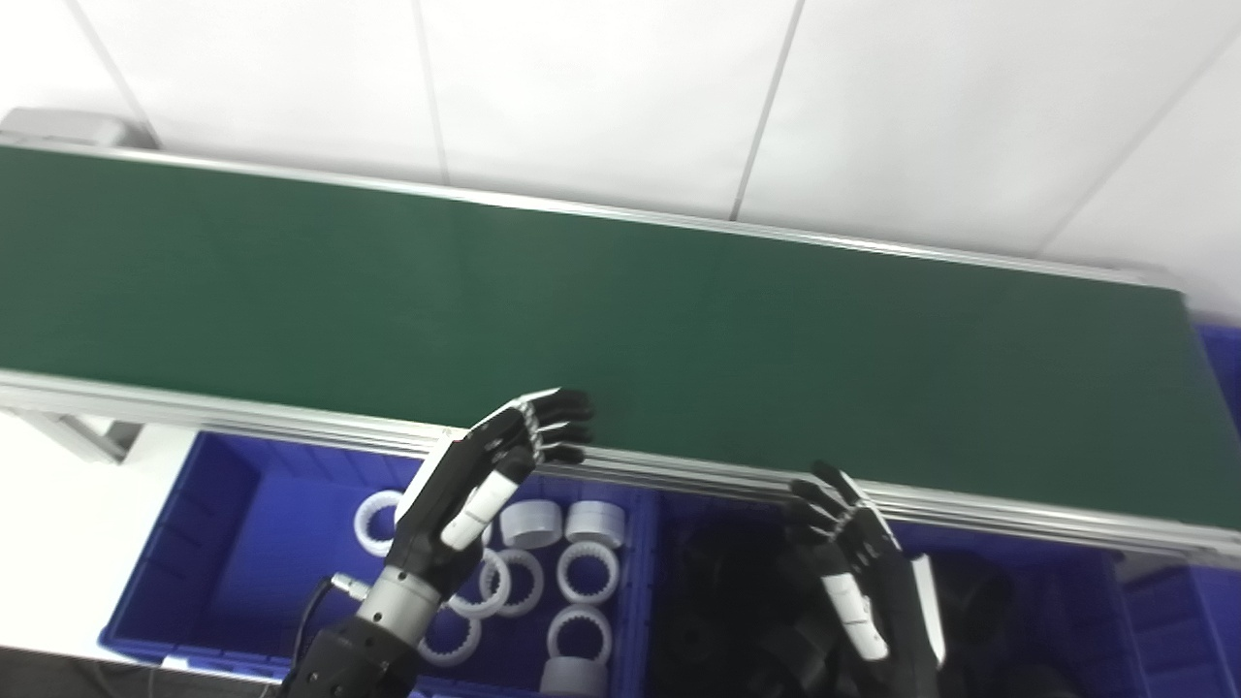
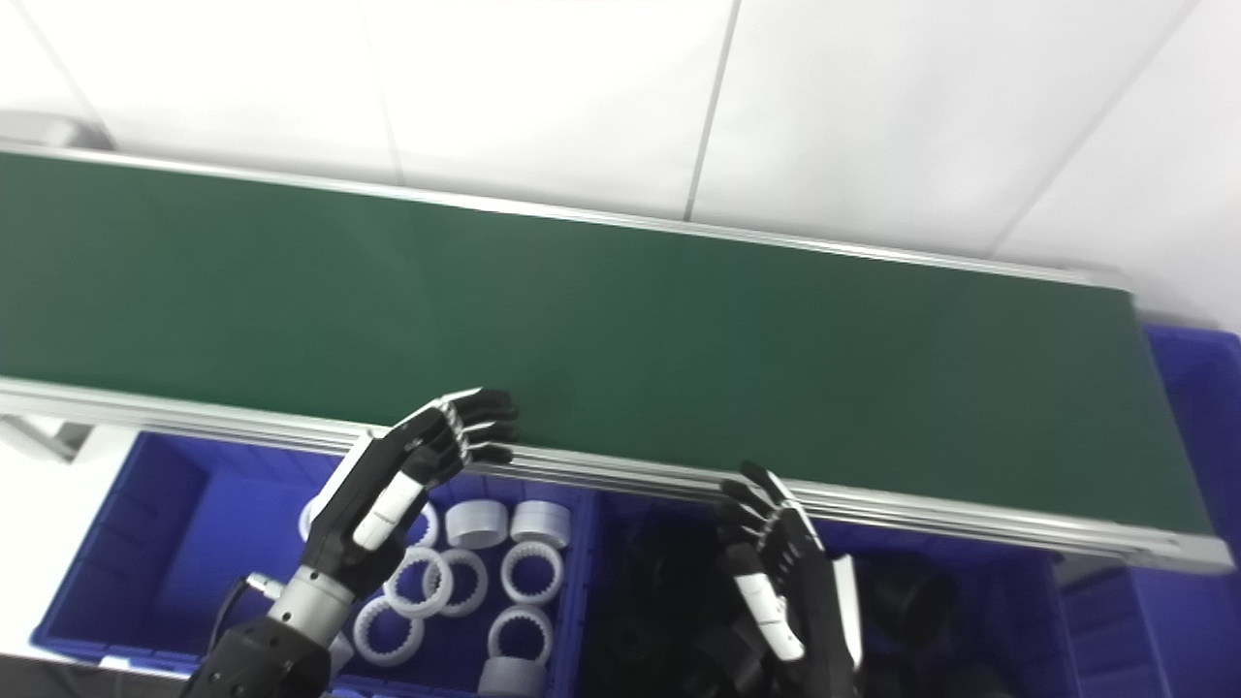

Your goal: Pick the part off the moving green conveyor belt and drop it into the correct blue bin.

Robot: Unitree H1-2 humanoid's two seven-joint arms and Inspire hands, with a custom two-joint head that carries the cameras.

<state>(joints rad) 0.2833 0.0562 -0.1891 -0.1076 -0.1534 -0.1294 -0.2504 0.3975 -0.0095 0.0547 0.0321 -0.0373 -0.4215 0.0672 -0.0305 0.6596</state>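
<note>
No part shows anywhere on the green conveyor belt [image 1: 620,330], so the step in hand looks like waiting for one to arrive. The left hand [image 1: 485,475] hovers empty with fingers spread, its tips over the belt's near rail and the blue bin [image 1: 208,543] of white ring parts [image 1: 587,572] beneath it; the right hand [image 1: 858,562] hangs empty and spread just short of that rail, above the bin of black parts [image 1: 727,601]. Both would do best to stay low, letting the part's colour choose which hand reaches.
</note>
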